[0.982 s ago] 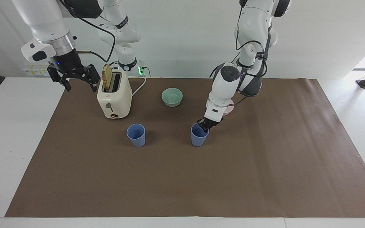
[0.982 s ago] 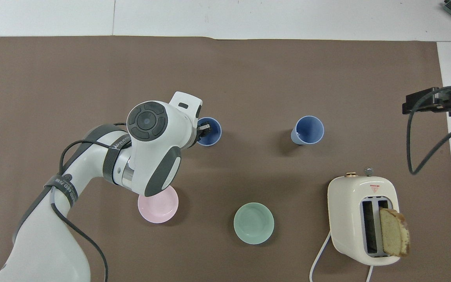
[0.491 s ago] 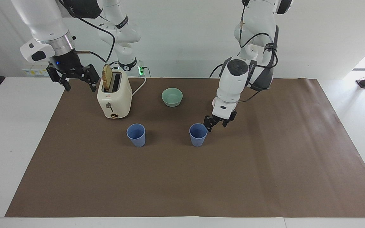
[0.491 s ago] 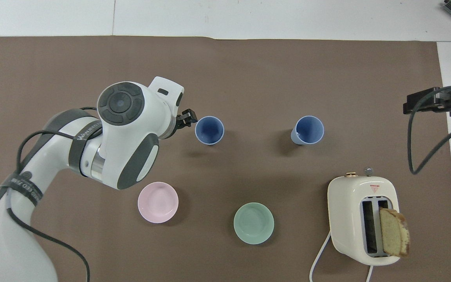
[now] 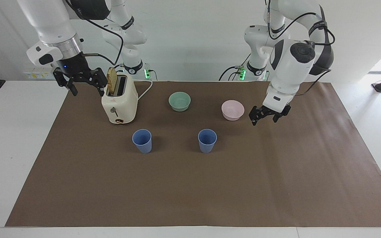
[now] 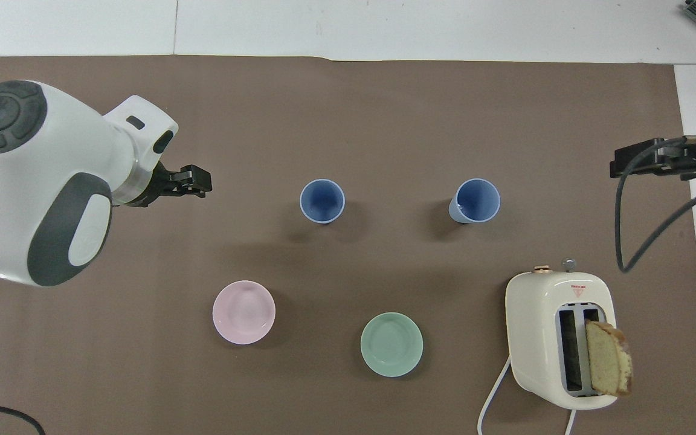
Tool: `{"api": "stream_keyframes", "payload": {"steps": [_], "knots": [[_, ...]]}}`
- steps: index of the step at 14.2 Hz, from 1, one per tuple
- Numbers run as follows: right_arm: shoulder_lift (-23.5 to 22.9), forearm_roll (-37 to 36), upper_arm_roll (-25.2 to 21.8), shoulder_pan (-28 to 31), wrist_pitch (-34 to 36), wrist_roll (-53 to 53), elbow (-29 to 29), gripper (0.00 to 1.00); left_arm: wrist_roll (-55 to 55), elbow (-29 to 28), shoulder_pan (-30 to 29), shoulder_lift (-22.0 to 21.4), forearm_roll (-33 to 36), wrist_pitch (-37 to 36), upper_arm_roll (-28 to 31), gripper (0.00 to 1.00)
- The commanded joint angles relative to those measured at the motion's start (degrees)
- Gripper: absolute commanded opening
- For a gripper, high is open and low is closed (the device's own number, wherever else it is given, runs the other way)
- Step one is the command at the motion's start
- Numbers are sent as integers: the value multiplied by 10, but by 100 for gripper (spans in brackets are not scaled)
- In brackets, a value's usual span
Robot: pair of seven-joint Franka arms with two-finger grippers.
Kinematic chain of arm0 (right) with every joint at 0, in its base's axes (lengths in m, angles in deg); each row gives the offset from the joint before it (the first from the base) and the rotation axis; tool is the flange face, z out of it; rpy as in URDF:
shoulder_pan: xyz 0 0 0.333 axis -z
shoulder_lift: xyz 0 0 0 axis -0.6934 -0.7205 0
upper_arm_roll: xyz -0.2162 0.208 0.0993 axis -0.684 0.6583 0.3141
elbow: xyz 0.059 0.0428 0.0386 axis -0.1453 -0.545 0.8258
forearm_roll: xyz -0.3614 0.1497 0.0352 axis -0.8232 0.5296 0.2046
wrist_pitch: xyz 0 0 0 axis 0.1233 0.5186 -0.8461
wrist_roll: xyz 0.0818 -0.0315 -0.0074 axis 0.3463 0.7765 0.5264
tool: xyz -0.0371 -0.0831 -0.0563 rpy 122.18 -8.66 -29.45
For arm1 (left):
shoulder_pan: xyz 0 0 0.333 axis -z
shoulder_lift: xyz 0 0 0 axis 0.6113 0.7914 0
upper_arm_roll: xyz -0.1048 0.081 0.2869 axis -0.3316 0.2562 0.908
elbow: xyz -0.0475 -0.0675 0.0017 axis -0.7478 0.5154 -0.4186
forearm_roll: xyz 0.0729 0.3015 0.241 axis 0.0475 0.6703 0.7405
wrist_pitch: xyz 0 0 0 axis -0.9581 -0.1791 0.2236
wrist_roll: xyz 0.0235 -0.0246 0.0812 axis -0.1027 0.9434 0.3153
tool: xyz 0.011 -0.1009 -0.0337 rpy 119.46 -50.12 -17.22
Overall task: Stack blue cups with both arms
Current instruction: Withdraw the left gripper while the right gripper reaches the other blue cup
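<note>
Two blue cups stand upright and apart on the brown mat. One cup [image 5: 207,140] [image 6: 322,201] is mid-table. The other cup [image 5: 142,140] [image 6: 476,200] stands toward the right arm's end, near the toaster. My left gripper [image 5: 265,117] [image 6: 194,181] is open and empty. It hangs over the mat toward the left arm's end, well clear of the mid-table cup. My right gripper [image 5: 84,85] [image 6: 641,163] is open and empty, held high beside the toaster at the mat's edge, where that arm waits.
A cream toaster [image 5: 119,102] [image 6: 559,338] with a bread slice sticking out stands near the robots, its white cord trailing toward them. A green bowl [image 5: 179,101] [image 6: 391,344] and a pink bowl [image 5: 232,109] [image 6: 243,312] sit nearer to the robots than the cups.
My left gripper, which had a finger inside the mid-table cup's rim, let go, rose and swung away toward the left arm's end. The cup stays upright. The right arm barely moved.
</note>
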Motion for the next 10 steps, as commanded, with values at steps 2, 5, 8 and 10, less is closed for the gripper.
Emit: {"api": "stream_keyframes", "payload": {"steps": [2, 5, 8, 10], "knots": [[9, 13, 0, -10, -74, 21, -77, 100, -97, -13, -45, -28, 8, -39, -6, 100], [-17, 14, 2, -18, -124, 22, -114, 100, -182, -12, -88, -46, 7, -64, -6, 100], [-42, 16, 3, -33, -203, 21, -157, 100, -239, -4, -108, -66, 8, -81, -6, 100], [-54, 16, 3, -39, -242, 16, -181, 100, -272, 16, -112, -75, 10, -115, -5, 100]]}}
